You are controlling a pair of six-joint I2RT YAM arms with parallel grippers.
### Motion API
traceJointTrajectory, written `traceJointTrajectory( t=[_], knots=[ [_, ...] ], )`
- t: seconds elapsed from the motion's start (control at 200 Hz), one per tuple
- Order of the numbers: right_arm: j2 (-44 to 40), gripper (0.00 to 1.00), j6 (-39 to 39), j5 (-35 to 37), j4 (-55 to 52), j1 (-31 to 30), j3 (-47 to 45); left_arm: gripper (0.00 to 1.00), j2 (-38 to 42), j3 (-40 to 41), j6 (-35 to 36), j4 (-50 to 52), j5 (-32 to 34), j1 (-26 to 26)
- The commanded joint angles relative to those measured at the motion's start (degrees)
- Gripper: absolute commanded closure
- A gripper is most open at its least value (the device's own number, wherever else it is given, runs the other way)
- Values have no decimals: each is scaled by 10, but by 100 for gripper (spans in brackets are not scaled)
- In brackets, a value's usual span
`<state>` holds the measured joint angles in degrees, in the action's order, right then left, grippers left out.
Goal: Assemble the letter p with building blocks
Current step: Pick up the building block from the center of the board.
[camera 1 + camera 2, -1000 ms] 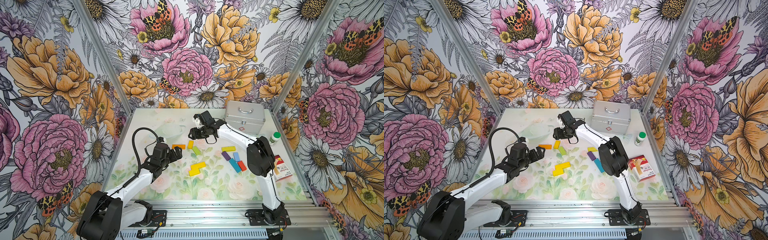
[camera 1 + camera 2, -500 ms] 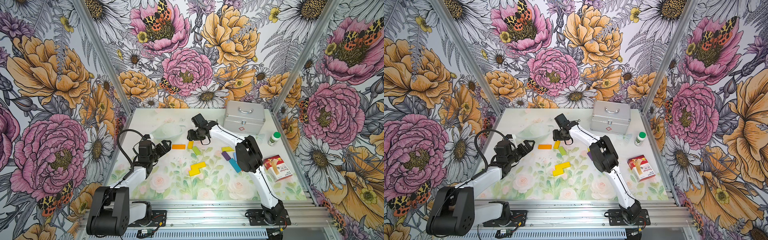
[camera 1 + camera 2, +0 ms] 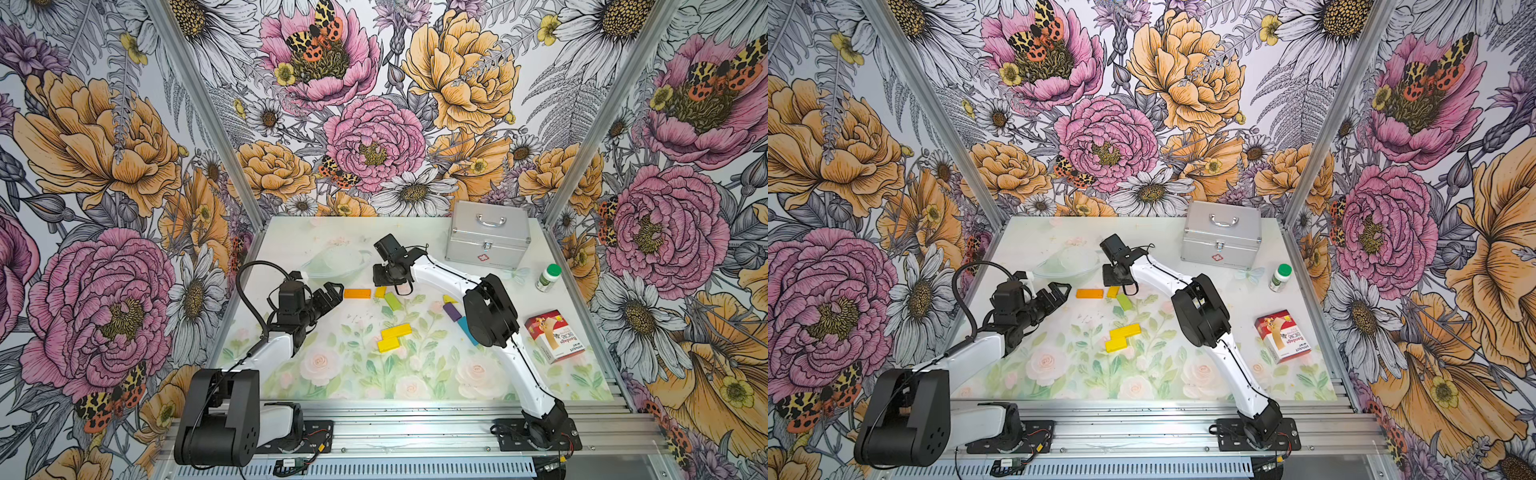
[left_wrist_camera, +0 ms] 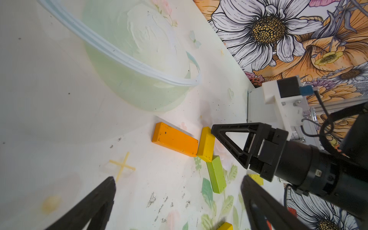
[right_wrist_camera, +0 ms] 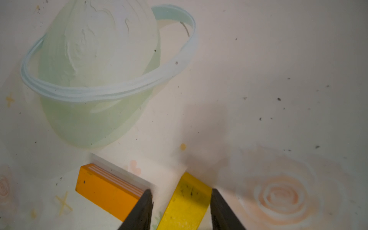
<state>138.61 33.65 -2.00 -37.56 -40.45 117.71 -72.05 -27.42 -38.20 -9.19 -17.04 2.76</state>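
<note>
The right gripper straddles the yellow block, fingers parted along both long sides, one side showing a gap; the left gripper, spread wide, sits farther away.

My left gripper, jaws apart, lay just beside the orange block. My right gripper stood over the short yellow block, with the green block adjoining. Two yellow blocks lay touching, staggered, mid-tabletop. The teal block sat partly behind my right arm.
</note>
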Motion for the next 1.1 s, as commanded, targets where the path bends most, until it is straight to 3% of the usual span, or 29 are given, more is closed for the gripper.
traceJointTrajectory(
  t=[0.0, 0.605, 0.69, 0.891, 1.096],
  knots=[
    [14, 56, 12, 29, 1, -7, -5, 1, 11, -10, 19, 16, 20, -5],
    [26, 61, 9, 23, -18, -15, -12, 1, 13, -10, 30, 30, 31, -6],
    [22, 68, 5, 29, -21, -15, -19, 1, 14, -10, 32, 33, 30, -5],
    [3, 100, 0, 35, -22, -15, -58, 1, 22, -9, 32, 42, 29, -6],
    [-55, 100, -5, 42, -3, -17, -115, 1, 30, -7, 33, 48, 35, -5]
  ],
)
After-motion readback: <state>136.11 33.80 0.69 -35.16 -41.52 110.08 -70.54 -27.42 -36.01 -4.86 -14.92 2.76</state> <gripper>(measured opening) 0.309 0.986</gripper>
